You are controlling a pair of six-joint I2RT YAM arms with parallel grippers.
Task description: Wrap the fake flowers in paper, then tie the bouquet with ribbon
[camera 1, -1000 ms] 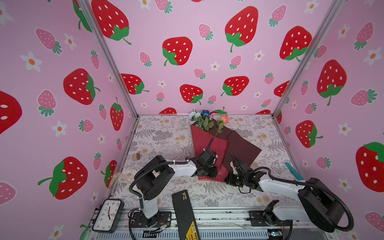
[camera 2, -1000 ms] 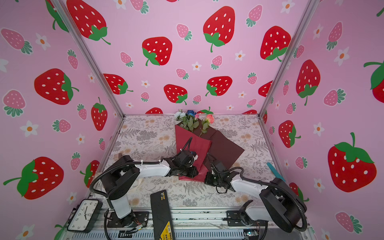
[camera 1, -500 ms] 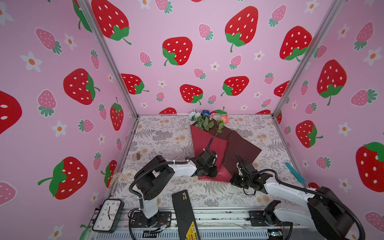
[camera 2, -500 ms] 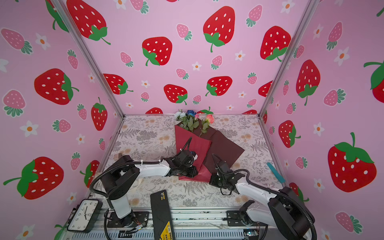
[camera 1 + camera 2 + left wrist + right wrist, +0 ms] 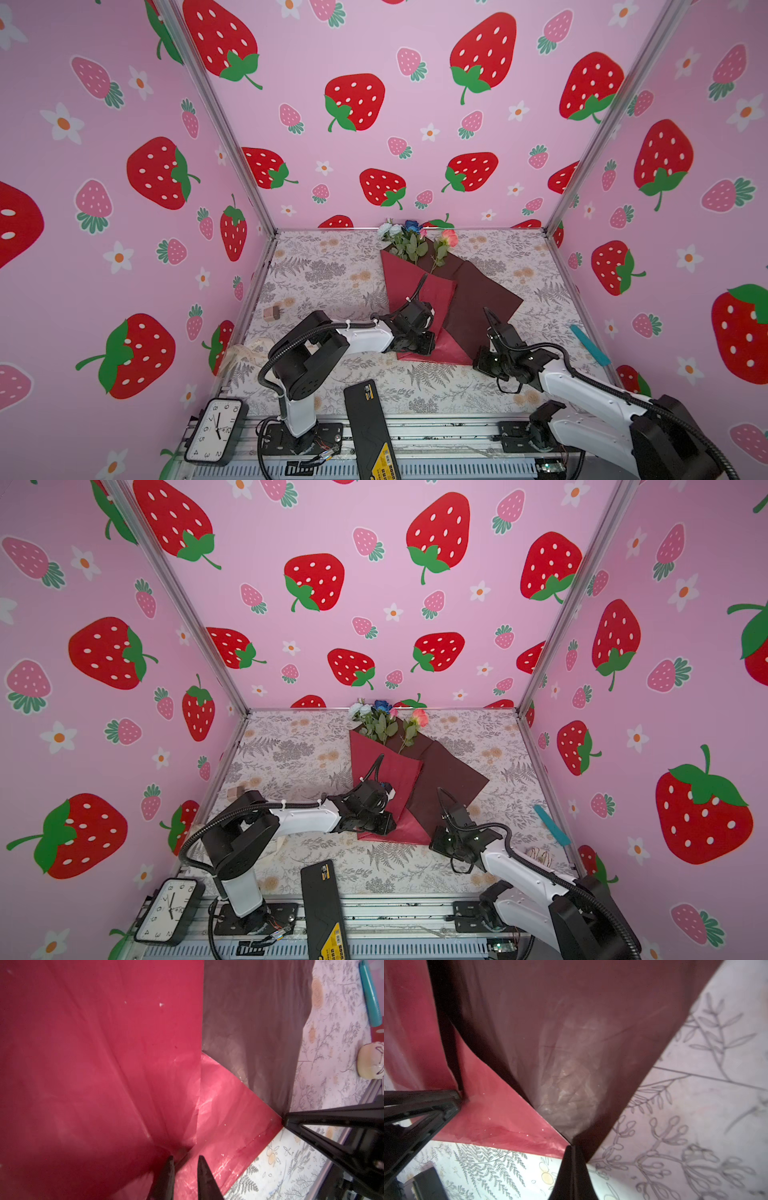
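From my station I see the bouquet of fake flowers (image 5: 440, 295) lying along the middle of the table (image 5: 328, 286). Its blooms are against the far edge and the pointed foot of its wrapping is aimed at the near edge. Both grippers are at that foot, one on each side and close together.

The left gripper (image 5: 185, 1160) is on the left side of the foot. On its wrist camera the two dark fingertips stand slightly apart with a crease of the red flap (image 5: 104, 1064) running in between them, so it is pinching that fold. In both top views the wrist body hides the tips.

The right gripper (image 5: 572, 1148) is on the right side of the foot. Its fingers (image 5: 491, 320) are pressed together and point toward the far edge. The darker flap (image 5: 571, 1022) narrows to a corner caught right at the tips. On the left wrist camera, the right gripper's fingertip touches the paper just where the darker flap meets the red sheet.

The flowers themselves lie well apart from both grippers, at the other end of the wrapping.
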